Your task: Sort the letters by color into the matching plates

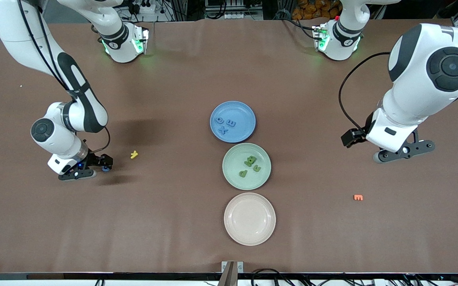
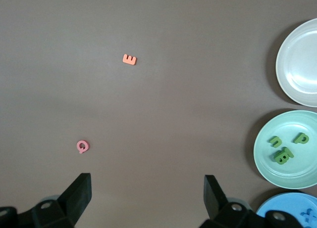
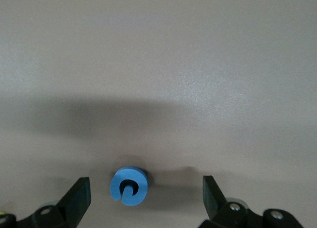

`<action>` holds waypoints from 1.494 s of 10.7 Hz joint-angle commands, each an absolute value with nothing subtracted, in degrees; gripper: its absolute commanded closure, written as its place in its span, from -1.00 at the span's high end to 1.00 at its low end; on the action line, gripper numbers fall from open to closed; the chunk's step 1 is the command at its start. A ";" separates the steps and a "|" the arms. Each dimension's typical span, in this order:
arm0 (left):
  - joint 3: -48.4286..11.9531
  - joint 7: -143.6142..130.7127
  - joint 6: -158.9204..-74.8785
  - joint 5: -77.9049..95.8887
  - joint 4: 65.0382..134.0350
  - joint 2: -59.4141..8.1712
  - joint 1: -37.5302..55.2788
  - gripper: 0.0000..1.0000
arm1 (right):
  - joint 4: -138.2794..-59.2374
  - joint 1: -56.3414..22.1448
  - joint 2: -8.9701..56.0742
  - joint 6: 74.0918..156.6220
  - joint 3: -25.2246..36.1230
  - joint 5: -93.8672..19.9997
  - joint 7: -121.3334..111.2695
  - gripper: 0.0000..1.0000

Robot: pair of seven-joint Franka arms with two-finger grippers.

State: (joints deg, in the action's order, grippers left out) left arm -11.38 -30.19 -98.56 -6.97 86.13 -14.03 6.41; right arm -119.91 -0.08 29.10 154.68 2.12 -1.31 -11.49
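Blue letter (image 3: pixel 128 187) lies flat on the brown table (image 1: pixel 173 222), between the right gripper's (image 3: pixel 143 201) spread fingers, nothing gripped. In the front view that gripper (image 1: pixel 101 163) sits low at left-centre of the frame, down at the table surface. Letter shows there only as a blue speck (image 1: pixel 105 169) at the fingertips.

Yellow letter (image 1: pixel 134 154) is loose on the table just beside the right gripper, toward the plates.

Plates run in a column down frame centre:
- blue plate (image 1: pixel 245 112), uppermost, holds three blue letters (image 1: pixel 225 124)
- green plate (image 1: pixel 263 174), middle, touching the blue one's rim, holds four green letters (image 1: pixel 250 165)
- cream plate (image 1: pixel 249 219), lowest, just below the green plate

Orange letter (image 1: pixel 358 197) lies alone at lower right of the front frame, well apart from the plates; also upper-left-centre in the left wrist view (image 2: pixel 129 60). Pink letter (image 2: pixel 82 147) shows only in the left wrist view, lower left, on bare table.

Left gripper (image 2: pixel 147 196) hangs over bare table at right-centre of the front frame (image 1: pixel 404 153), fingers wide apart, holding nothing. Left arm is moving.
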 commanded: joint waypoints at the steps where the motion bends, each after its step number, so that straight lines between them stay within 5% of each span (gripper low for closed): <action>1: -11.69 -28.65 -96.07 -4.93 87.01 -10.38 3.79 1.00 | -121.37 0.09 29.00 156.44 1.58 -1.93 -11.07 1.00; 12: -9.85 -19.16 -88.95 0.53 89.65 -3.17 -1.85 1.00 | -124.45 -1.05 28.74 158.73 1.58 -2.02 -9.85 0.80; 16: -3.16 -15.91 -88.60 2.19 89.47 -1.14 2.02 1.00 | -123.75 -1.67 29.09 158.55 1.58 -1.93 -7.82 0.68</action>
State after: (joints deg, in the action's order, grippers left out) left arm -5.39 -17.81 -89.24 -0.13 88.04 -3.53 1.06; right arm -122.88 -1.10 29.80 158.09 1.61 -1.32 -9.04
